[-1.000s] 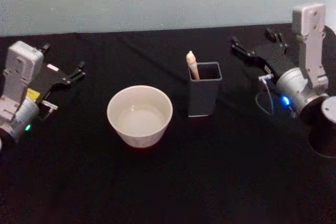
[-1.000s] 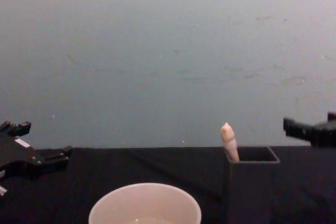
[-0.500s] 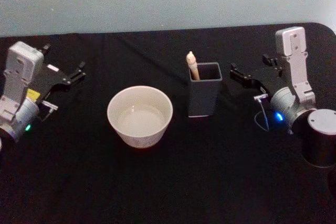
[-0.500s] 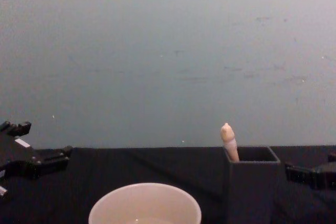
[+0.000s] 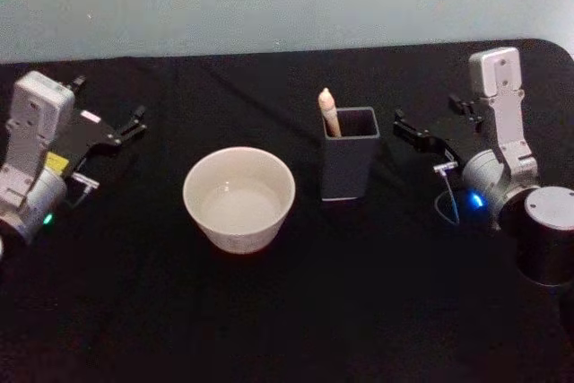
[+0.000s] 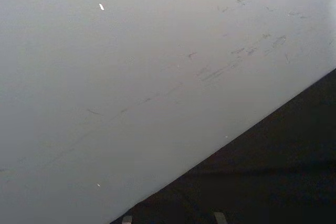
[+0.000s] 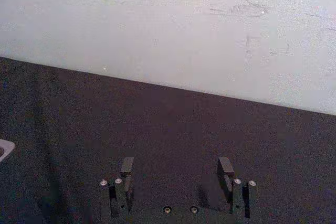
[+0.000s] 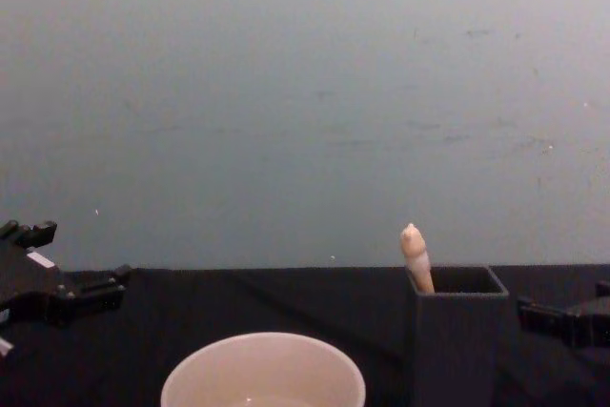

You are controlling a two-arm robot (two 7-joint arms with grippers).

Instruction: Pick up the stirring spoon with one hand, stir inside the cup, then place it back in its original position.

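Our left gripper sits parked and open at the far left. The cup has been stirred. The spoon stands in the holder; our right gripper, empty and spread, hovers beside it. Nothing remains.

Soft, even room light fell on the pale wall while the black tablecloth swallowed shadows, every view slightly grainy and soft-focused.

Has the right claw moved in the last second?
Yes. The right claw has come down and nearer, now beside the holder.
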